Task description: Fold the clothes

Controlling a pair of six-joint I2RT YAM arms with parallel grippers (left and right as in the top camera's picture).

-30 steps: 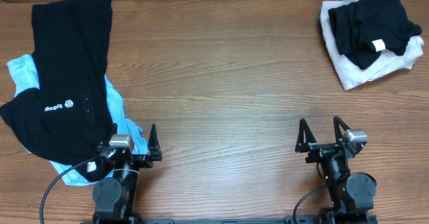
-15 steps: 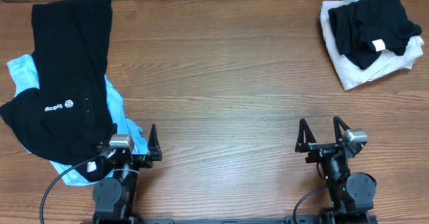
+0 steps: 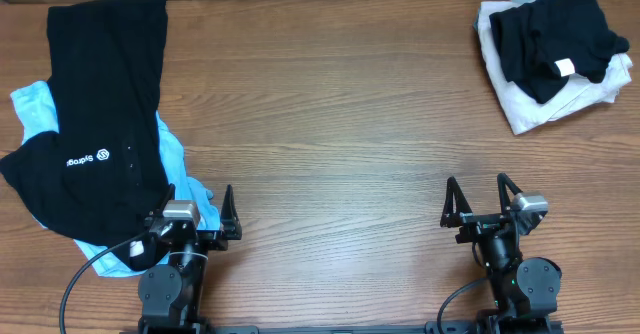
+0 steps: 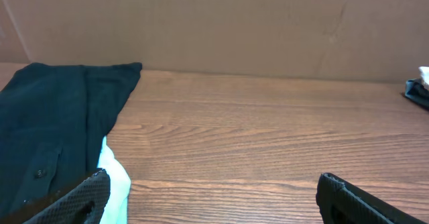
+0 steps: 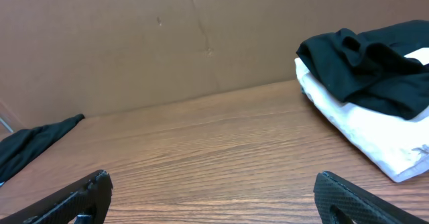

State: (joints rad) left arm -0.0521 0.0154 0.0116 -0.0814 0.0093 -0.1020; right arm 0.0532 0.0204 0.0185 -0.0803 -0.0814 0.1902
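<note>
Main item: large black soft garment with small white logo text (image 3: 105,114). It lies along the left edge of the brown wooden worktop (image 3: 330,124), long axis running from far edge to near edge, on top of a crumpled light-blue T-shirt (image 3: 172,159).

The left claw (image 3: 198,199) (jaws spread wide, nothing in them) sits at the near edge, just beside the garment's near end. The cloth lies to its left and beyond.

The right claw (image 3: 477,189), equally wide and empty, is well apart. The left arm is nearer, so it is probably the first to reach.

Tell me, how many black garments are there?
2. A large black garment sprawls left over a blue shirt; a smaller black one tops a white pile, far right. More may hide underneath.
</note>
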